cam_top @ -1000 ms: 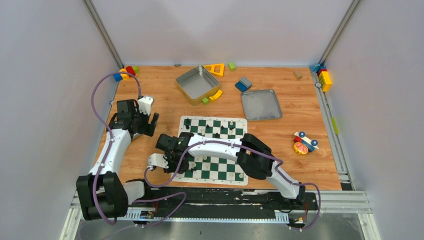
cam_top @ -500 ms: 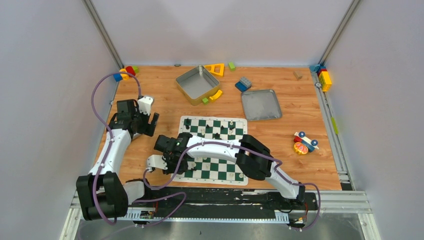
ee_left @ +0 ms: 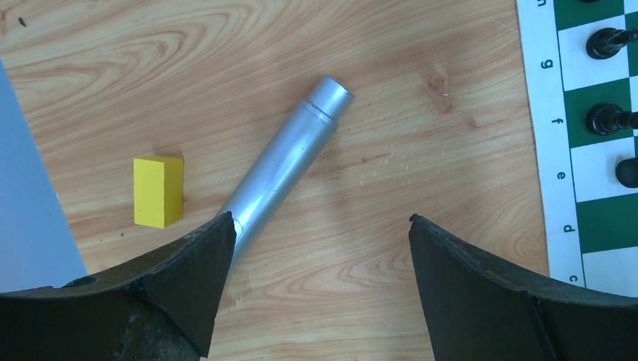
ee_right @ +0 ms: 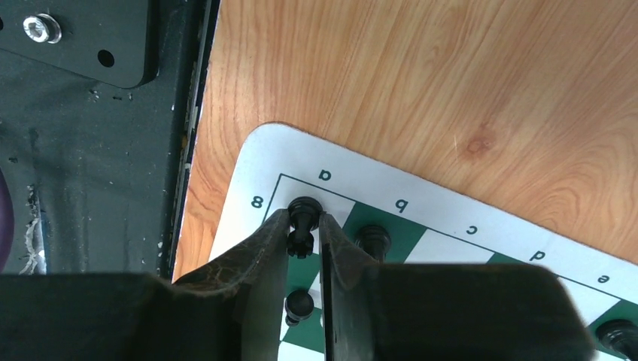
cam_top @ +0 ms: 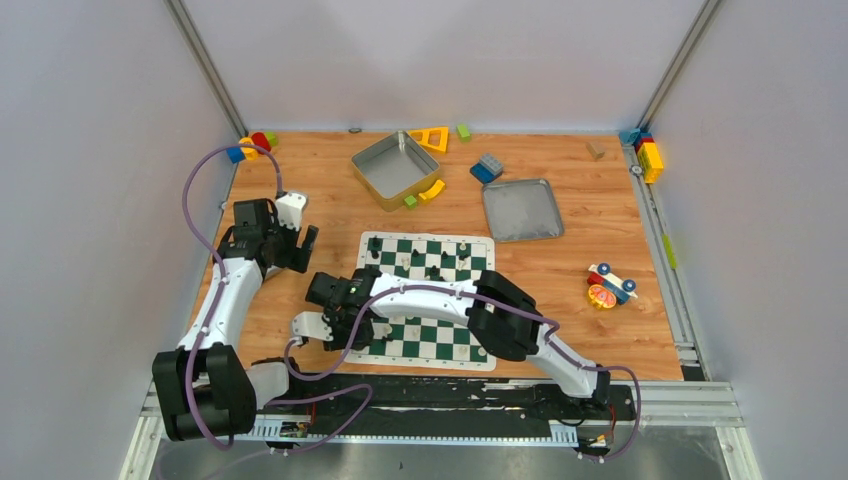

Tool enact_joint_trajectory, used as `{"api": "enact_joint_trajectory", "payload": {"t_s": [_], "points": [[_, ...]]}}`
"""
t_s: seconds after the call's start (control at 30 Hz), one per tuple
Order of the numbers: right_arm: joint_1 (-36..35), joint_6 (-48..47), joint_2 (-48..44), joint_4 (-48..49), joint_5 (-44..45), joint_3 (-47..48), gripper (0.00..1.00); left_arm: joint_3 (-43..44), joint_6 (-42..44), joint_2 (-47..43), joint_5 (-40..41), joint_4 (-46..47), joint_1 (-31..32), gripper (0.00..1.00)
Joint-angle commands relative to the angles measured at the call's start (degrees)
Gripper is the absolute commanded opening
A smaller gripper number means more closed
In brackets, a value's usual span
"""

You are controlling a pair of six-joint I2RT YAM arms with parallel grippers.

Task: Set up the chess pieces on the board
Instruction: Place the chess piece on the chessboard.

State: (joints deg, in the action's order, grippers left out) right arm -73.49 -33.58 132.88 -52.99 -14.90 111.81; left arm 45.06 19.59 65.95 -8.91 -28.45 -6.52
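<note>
The green and white board (cam_top: 441, 336) lies in front of the arms. My right gripper (ee_right: 305, 226) is opening around a black rook (ee_right: 304, 216) that stands at the a8 corner square of the board (ee_right: 248, 162). Other black pieces (ee_right: 372, 239) stand on squares close by. In the top view the right gripper (cam_top: 358, 330) is over the board's near left corner. My left gripper (ee_left: 320, 222) is open and empty above bare wood, left of the board's edge (ee_left: 538, 135), where black pieces (ee_left: 606, 119) stand. In the top view the left gripper (cam_top: 300, 246) is left of the board.
A silver metal tube (ee_left: 290, 162) and a yellow block (ee_left: 159, 191) lie on the wood under the left gripper. Two grey metal trays (cam_top: 395, 165) (cam_top: 520, 208) and coloured toy blocks (cam_top: 487, 167) sit behind the board. A toy car (cam_top: 610, 285) is to the right.
The right wrist has shifted slightly left and toward the near edge over the board's corner. The left arm has not moved.
</note>
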Motion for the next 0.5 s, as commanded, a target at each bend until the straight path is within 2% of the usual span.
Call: {"api": "enact_joint_trajectory", "payload": {"t_s": [0.0,0.13,0.37,0.47], "points": [[-0.5,-0.3,0.3,0.1,1.2,1.7,0.27,0.6,-0.5,-1.6,-0.8,1.8,-0.6,0.93],[-0.3,0.2,-1.9,0.0,2.0,1.7,0.42,0.6,-0.4,-1.5,-0.8,1.8,-0.6,0.93],[0.8,1.8,-8.7,0.0,2.3,1.3,0.50,0.6,0.6,-1.7,-1.7,1.9,-0.6,0.93],[2.8,2.8,-12.4,0.1,1.9,-0.3,0.51,0.6,2.5,-2.4,-7.3,1.5,-0.6,0.93]]}}
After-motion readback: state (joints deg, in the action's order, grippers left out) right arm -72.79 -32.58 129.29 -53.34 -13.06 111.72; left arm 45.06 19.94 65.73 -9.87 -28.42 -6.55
